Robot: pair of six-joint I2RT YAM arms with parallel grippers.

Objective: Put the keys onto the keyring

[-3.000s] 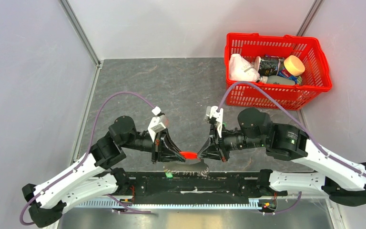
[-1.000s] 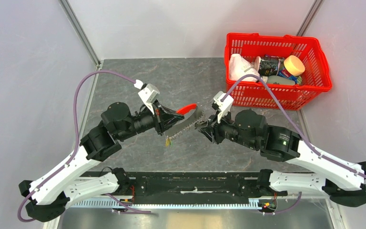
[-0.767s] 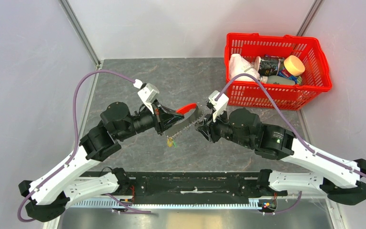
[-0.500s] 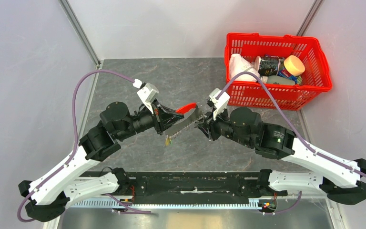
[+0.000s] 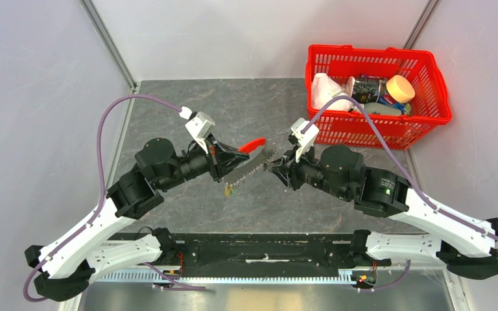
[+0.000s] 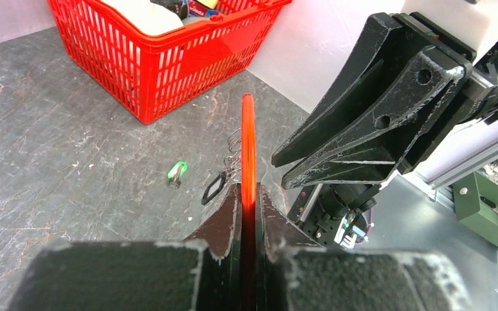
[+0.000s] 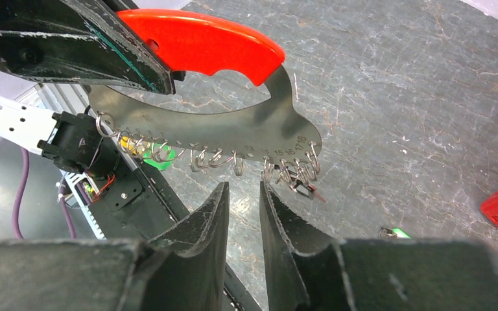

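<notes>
Two-arm view of a key-threading set-up on a grey stone-patterned surface point(image 5: 188, 110). The left fingers point(image 6: 232, 208) are pressed together on the red grip of the keyring point(image 7: 220, 126), holding it clear of the surface with its flat grey metal part turned toward the right arm. A row of small wire rings point(image 7: 215, 159) hangs along the lower edge of that grey part, beside stamped numbers. The right fingers point(image 7: 217, 202) stand slightly apart with nothing between them, their tips just below the row of rings and apart from it. A dark-tagged key point(image 6: 214, 188) hangs among the rings at the end farther from the left fingers, and yellow and green tags point(image 5: 229, 189) dangle near the end held by them. A green-tagged key point(image 6: 177, 173) lies loose on the surface, well apart from the keyring. A red basket point(image 5: 376, 133) of assorted items sits at the far right corner.
</notes>
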